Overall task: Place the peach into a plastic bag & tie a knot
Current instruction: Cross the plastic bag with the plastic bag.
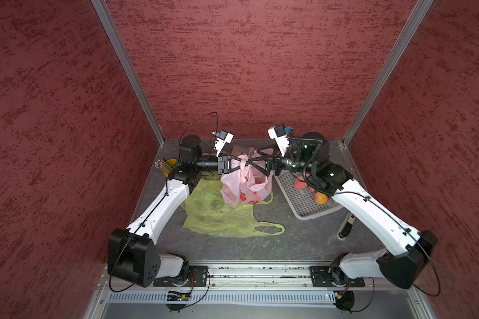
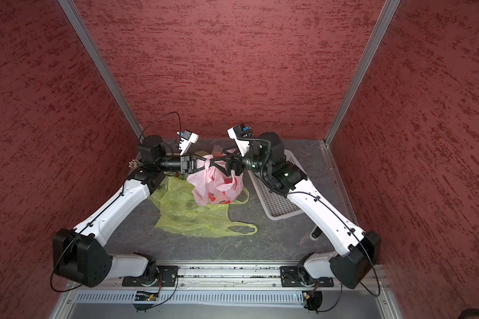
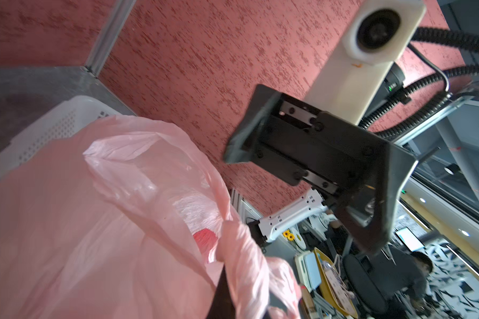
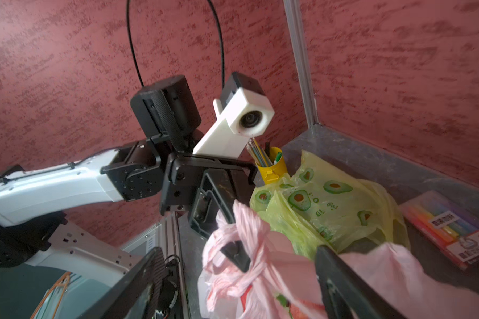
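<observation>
Red walls box in a grey desk (image 1: 288, 237). Above it hangs the pink bag (image 1: 233, 190); a reddish shape inside is likely the peach (image 1: 257, 181). Above the bag, the left gripper (image 1: 241, 163) pinches the knot (image 1: 244, 159). Beside the knot, the right gripper's (image 1: 256, 162) jaws are spread and empty. The tying looks nearly done. Next, the right gripper would regrip the loose handle and pull away from the knot.

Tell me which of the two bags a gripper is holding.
The pink bag: the left gripper is shut on its twisted handles. The yellow-green bag lies spread on the table, with no gripper on it.
</observation>
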Tool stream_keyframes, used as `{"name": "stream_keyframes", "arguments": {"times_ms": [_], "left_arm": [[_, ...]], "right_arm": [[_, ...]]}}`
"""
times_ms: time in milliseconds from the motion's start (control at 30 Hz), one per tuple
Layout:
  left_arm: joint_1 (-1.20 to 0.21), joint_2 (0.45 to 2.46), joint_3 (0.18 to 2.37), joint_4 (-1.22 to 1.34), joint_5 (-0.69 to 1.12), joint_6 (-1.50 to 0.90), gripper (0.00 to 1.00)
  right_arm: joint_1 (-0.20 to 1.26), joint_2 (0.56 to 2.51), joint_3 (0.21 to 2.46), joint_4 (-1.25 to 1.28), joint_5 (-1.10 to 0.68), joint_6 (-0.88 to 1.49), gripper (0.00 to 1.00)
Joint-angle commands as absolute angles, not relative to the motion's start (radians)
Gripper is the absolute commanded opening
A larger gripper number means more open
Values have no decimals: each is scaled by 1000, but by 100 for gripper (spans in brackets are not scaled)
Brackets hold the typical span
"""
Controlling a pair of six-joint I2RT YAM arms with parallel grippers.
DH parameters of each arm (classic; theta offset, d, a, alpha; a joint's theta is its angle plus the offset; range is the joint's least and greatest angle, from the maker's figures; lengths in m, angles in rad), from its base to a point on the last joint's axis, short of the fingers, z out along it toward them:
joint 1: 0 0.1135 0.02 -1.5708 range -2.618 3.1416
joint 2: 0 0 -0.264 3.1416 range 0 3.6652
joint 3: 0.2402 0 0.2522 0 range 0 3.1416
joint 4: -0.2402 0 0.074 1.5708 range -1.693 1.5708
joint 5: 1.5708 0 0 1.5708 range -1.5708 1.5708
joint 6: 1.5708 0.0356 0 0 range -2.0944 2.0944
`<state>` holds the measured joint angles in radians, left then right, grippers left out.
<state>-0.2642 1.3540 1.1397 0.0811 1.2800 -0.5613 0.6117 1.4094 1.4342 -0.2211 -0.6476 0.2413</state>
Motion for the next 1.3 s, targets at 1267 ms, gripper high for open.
{"name": "stream_keyframes", "arguments": {"times_ms": [1267], "left_arm": [[-267, 1419, 1120, 107, 1313, -645, 0]], "right_arm": [[652, 1513, 1388, -241, -835, 278, 68]]}}
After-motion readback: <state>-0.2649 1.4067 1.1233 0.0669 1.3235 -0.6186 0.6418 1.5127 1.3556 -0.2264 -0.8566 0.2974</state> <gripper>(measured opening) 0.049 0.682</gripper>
